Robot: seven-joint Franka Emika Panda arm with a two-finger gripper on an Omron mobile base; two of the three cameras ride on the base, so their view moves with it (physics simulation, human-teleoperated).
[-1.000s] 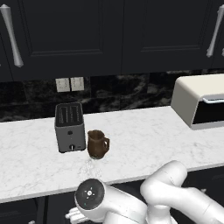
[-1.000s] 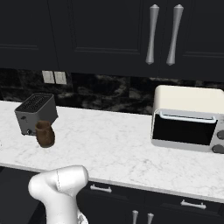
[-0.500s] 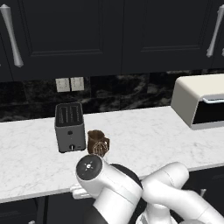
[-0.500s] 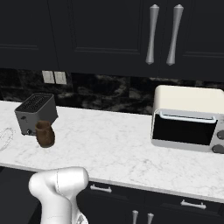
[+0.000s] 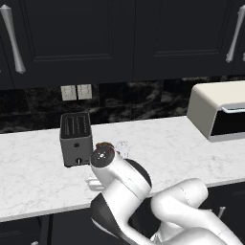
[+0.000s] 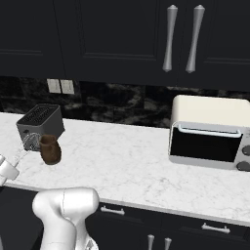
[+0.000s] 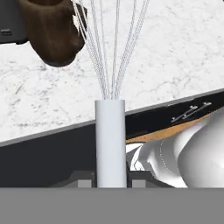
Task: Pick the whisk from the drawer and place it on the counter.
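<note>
Pincer (image 7: 111, 183) at bottom of hand view: two dark tips barely clear the lower band, one each side of the whisk (image 7: 111, 131) handle, pressed against it. Clamped on handle. Tips mostly cut off, pads not readable.

Whisk handle pale, straight, rising up centre of hand view; wire loops fan out above, tops cut by frame edge. Wires lie over the white bench (image 7: 166, 52), just past its front edge.

Right base view: whisk (image 6: 25, 146) at far left, handle slanting up from the hand, which is cut by left frame edge; wires thin, hard to separate from toaster front behind. Left base view: only faint wire loops (image 5: 122, 147) show beyond the arm's wrist; handle hidden by arm.

Brown jug (image 6: 50, 149) just beside whisk head, on bench near front-left part; in hand view jug (image 7: 52, 35) is upper left, partly cut off. Touching wires or not: can't tell.

Toaster (image 5: 76, 139) behind jug, toward backsplash. Toaster oven (image 6: 210, 133) at bench's right end, well apart.

Dark cabinet front below bench edge; drawer handle visible.
</note>
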